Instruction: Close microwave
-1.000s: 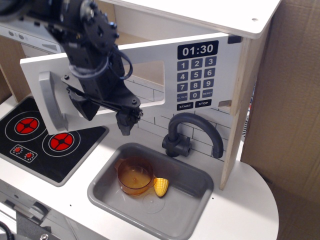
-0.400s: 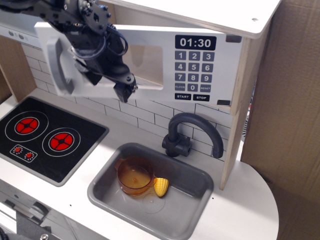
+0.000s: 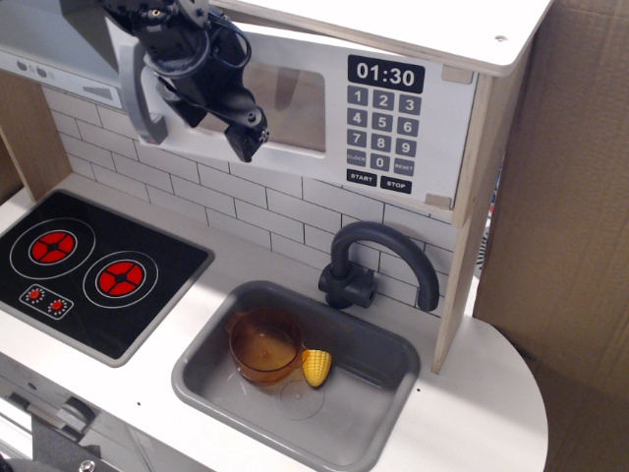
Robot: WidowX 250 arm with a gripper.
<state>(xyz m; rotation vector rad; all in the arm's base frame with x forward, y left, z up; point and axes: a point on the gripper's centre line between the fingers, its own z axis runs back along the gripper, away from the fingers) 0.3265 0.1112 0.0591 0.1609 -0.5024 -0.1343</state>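
The microwave (image 3: 442,147) is a light-wood box under the top shelf. Its white door is still slightly open, with the clear window (image 3: 300,98) at the middle and the black keypad panel (image 3: 385,123) showing 01:30 at the right. The grey curved handle (image 3: 143,103) is at the door's left end. My gripper (image 3: 248,141) is black, with its fingers together and pointing down. It rests against the door's lower left part, just right of the handle, and holds nothing. My arm hides the door's upper left.
A grey sink (image 3: 383,413) holds an orange cup (image 3: 263,346) and a yellow corn piece (image 3: 315,368). A dark faucet (image 3: 378,258) stands behind it. The black hob (image 3: 88,270) with red rings lies at the left. A grey range hood (image 3: 44,49) is at top left. Cardboard (image 3: 570,197) stands at the right.
The door has swung from wide open to nearly closed. My gripper has moved back with it.
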